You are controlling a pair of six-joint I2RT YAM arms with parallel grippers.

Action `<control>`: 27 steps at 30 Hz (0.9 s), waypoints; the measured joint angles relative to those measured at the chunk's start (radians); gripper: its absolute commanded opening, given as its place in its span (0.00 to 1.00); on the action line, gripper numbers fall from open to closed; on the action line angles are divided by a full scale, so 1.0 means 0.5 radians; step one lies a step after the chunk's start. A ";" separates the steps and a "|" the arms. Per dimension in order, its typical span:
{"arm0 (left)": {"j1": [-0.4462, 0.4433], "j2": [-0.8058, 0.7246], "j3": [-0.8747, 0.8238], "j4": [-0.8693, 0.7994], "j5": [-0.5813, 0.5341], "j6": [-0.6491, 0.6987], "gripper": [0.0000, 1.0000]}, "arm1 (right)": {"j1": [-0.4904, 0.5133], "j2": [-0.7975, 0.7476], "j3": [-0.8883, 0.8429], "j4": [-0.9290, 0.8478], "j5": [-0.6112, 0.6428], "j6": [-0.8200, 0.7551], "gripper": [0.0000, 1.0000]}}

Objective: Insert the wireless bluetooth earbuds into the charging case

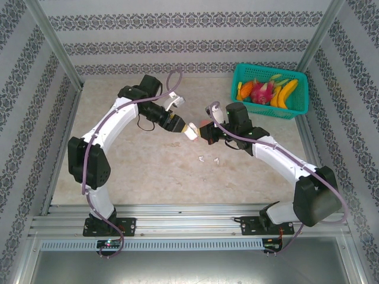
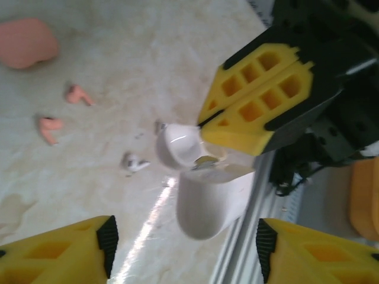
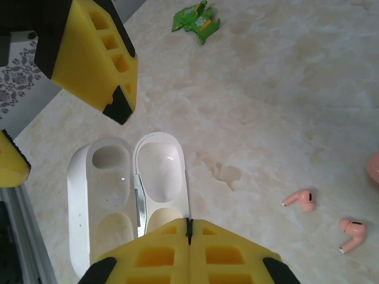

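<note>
Right wrist view: the white charging case point(image 3: 106, 201) is held open with both sockets empty, its lid pinched in the clenched right claw point(image 3: 189, 232). The left claw point(image 3: 70, 139) straddles the case body, released and not touching it. Two pink earbuds point(image 3: 300, 200) lie on the surface point(image 3: 266, 89), well apart from the case. A white earbud point(image 2: 135, 162) lies loose too. I judge that no bud has been inserted yet.
</note>
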 measured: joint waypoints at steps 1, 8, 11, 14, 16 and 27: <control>0.000 0.021 0.019 -0.031 0.053 0.024 0.58 | 0.000 -0.004 -0.001 -0.003 -0.005 0.000 0.00; 0.000 0.108 0.061 -0.186 0.327 0.131 0.53 | 0.000 -0.008 -0.001 -0.003 -0.038 0.000 0.00; 0.000 0.143 0.063 -0.213 0.399 0.153 0.52 | 0.000 -0.008 -0.001 -0.003 -0.048 0.001 0.00; 0.000 0.167 0.063 -0.234 0.439 0.168 0.50 | 0.000 -0.008 -0.001 -0.003 -0.053 0.001 0.00; 0.000 0.176 0.063 -0.244 0.456 0.169 0.49 | 0.000 -0.008 -0.001 -0.003 -0.053 0.001 0.00; -0.002 0.237 0.063 -0.249 0.476 0.169 0.45 | 0.000 -0.008 -0.001 -0.002 -0.054 0.004 0.00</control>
